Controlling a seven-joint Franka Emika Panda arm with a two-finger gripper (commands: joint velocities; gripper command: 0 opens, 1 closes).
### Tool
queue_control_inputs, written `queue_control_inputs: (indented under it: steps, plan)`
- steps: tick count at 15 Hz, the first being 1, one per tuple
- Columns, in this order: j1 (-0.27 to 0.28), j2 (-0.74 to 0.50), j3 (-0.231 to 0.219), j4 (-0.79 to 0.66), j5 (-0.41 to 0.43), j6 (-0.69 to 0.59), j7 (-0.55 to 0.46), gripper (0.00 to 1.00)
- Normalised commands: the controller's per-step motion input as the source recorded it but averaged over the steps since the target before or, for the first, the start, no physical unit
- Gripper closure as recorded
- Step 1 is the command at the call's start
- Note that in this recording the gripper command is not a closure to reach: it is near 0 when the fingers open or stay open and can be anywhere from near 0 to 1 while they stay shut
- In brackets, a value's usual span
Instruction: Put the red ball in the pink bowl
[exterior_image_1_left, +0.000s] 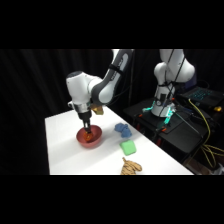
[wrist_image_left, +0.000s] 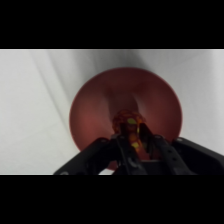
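- The tool (exterior_image_1_left: 88, 131) reaches down into the pink bowl (exterior_image_1_left: 95, 141), which sits on the left part of the white bench (exterior_image_1_left: 65, 150).
- In the wrist view the red ball (wrist_image_left: 128, 125) sits between the fingers (wrist_image_left: 121, 145), over the bowl's floor; the tool appears to be clamped on it, though the dark linkage hides the contact.
- The ball looks small, light and round, so it is likely to roll once freed; a hold across its middle suits it best.
- The bowl looks like smooth, stiff plastic, likely slippery.
- To the right lie a blue lumpy thing (exterior_image_1_left: 122, 130), a green block (exterior_image_1_left: 128, 147) and, nearer, a tan object (exterior_image_1_left: 131, 167).
- No brand, label or writing can be read.
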Motion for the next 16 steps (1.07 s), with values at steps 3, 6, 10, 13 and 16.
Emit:
queue_control_inputs:
  steps: [3, 6, 10, 13, 16]
  plan:
    - [0.014, -0.16, -0.032, 0.08, 0.029, -0.28, -0.1, 0.0]
    - [0.042, -0.33, -0.042, 0.06, -0.016, -0.41, -0.08, 0.0]
    - [0.034, -0.42, -0.012, 0.1, -0.007, -0.51, -0.09, 0.0]
    - [0.019, -0.37, 0.01, 0.11, -0.006, -0.42, -0.09, 0.0]
    - [0.003, -0.22, 0.014, 0.08, -0.014, -0.26, -0.08, 0.0]
